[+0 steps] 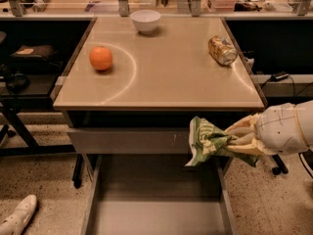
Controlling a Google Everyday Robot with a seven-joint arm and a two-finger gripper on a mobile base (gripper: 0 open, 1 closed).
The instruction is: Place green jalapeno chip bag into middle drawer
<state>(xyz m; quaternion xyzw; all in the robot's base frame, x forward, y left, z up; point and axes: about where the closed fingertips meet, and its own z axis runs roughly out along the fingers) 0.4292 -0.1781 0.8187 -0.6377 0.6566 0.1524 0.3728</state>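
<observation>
1. A tan table [161,82] fills the upper frame, with a closed grey drawer front [127,141] under its near edge.
2. The middle drawer [156,219] stands pulled open at 6 o'clock, showing a flat grey floor.
3. The robot's pale gripper [231,142] reaches in from 3 o'clock, its fingers pinched tight on the chip bag [208,141].
4. The crumpled green chip bag hangs in the air off the table's 5 o'clock corner, above the open drawer's right side.
5. A white bowl [145,20] sits at the tabletop's 12 o'clock.
6. An orange [100,58] rests at 10 o'clock.
7. A gold-brown drink can [222,50] lies on its side at 2 o'clock.
</observation>
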